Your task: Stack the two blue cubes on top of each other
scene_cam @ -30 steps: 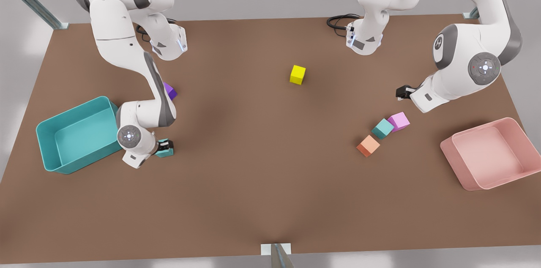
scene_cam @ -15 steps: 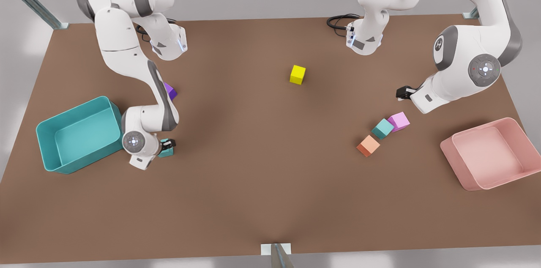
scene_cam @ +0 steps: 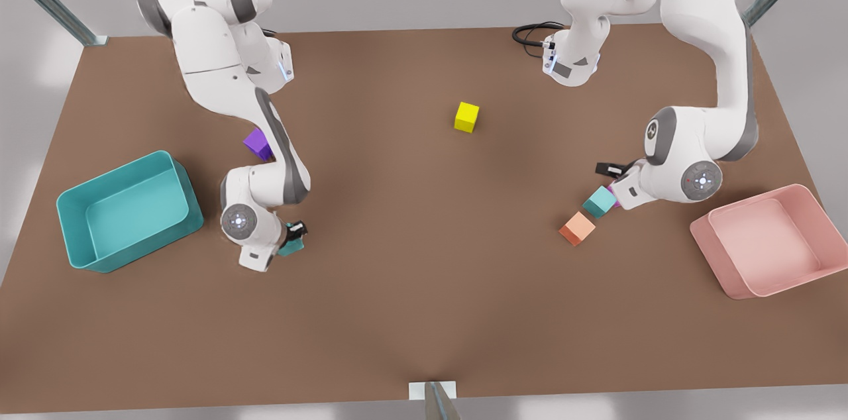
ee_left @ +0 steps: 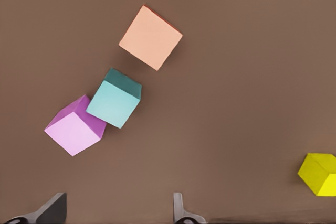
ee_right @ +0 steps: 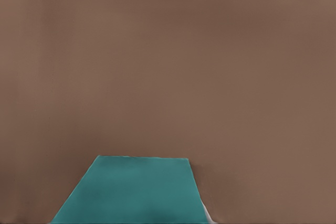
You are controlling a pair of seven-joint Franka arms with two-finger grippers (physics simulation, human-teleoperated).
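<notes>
One blue cube rests on the table at the front view's right, touching a pink cube and close to an orange cube. My left gripper hovers open just beside this group, nothing between its fingers. The other blue cube is at the front view's left, held in my right gripper, which is shut on it. The wrist largely hides that cube in the front view.
A yellow cube sits mid-table toward the back. A purple cube lies behind the right arm. A teal bin stands at the front view's far left, a pink bin at its far right.
My right gripper has carried its blue cube away from the teal bin, toward the front view's right. The left arm has swung down and in over the pink cube, covering most of it.
</notes>
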